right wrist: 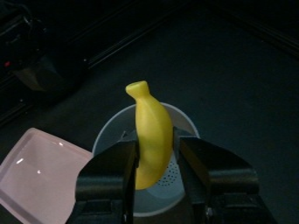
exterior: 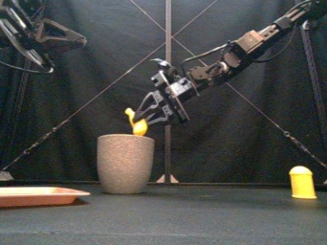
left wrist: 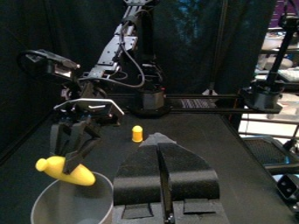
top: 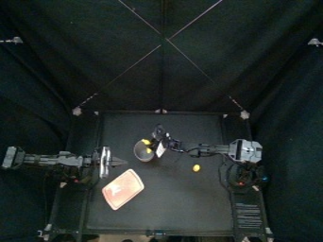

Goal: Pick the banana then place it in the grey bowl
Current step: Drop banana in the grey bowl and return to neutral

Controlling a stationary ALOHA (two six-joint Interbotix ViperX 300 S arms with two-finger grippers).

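**A:** Over the cup (exterior: 125, 163), what did the right claw (exterior: 153, 110) have?

**B:** The banana (exterior: 137, 122). The two jaws were clamped on it, one against each side, and the right arm reached in past the table's (top: 177, 198) middle to hold it there.

**A:** Was the banana in the cup or above it?

**B:** Above the mouth, and tilted. From the front its low end seemed about level with the rim. I couldn't tell whether it touched the rim.

**A:** Where did the cup stand?

**B:** Upright, near the middle of the table and a little to the left. It was grey and speckled.

**A:** And the left claw (left wrist: 163, 166)?

**B:** Its jaws were together with nothing between them. The left arm was raised at the table's left side, pointing toward the cup and just short of it.

**A:** What else lay on the table?

**B:** A pink tray (top: 123, 189) lay flat, in front of the cup and to its left, near but apart. A small yellow toy (exterior: 301, 182) stood upright on the right, well clear of the cup.
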